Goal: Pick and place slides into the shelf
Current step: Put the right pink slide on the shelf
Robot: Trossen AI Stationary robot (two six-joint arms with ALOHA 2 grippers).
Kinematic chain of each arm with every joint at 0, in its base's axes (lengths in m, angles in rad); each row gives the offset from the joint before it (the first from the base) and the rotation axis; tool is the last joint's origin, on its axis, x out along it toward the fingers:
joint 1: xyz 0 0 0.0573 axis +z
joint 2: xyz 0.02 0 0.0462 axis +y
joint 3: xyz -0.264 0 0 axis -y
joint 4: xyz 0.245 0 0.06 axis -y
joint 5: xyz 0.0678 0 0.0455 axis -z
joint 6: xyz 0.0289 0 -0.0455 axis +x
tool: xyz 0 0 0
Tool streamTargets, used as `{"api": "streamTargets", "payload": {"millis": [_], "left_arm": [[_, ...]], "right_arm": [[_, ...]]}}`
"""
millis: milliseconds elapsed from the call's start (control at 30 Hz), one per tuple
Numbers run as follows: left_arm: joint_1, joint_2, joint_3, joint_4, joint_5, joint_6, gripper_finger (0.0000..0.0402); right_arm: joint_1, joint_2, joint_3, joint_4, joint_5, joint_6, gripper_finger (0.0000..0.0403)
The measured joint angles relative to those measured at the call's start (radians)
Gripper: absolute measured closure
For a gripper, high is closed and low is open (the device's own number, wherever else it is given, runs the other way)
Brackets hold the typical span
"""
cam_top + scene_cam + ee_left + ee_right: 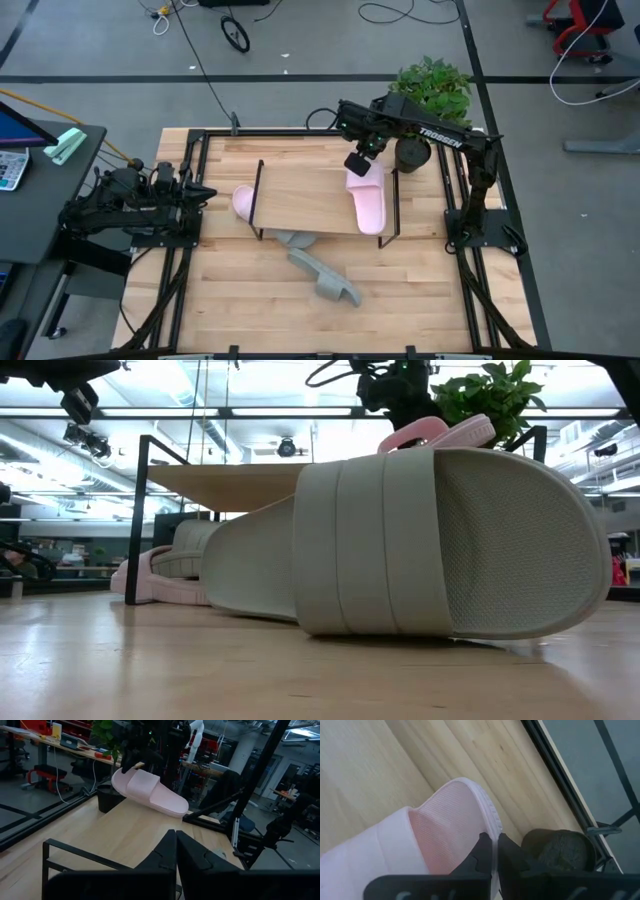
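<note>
The right gripper (357, 165) pinches the toe rim of a pink slide (367, 200) lying on the shelf (310, 200) at centre frame; a second pink slide (243, 202) sits left of it, two grey slides (325, 277) lie below, and the left gripper (203, 192), clenched on nothing, waits at left

Pink slide (368, 203) on shelf (300, 200); grey slide (325, 277) on tabletop.
</note>
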Motion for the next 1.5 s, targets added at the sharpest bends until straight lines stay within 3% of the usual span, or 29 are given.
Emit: {"api": "streamTargets", "payload": {"millis": [1000,1267,1500], "left_arm": [[0.0,0.0,0.0,0.0,0.0,-0.002,0.038],[0.0,0.0,0.0,0.0,0.0,-0.002,0.0393],[0.0,0.0,0.0,0.0,0.0,-0.002,0.0379]], "right_arm": [[-0.001,0.001,-0.001,0.002,0.002,0.002,0.0393],[0.002,0.002,-0.104,0.004,0.014,0.005,0.0393],[0.003,0.001,-0.137,0.003,0.01,0.004,0.0393]]}}
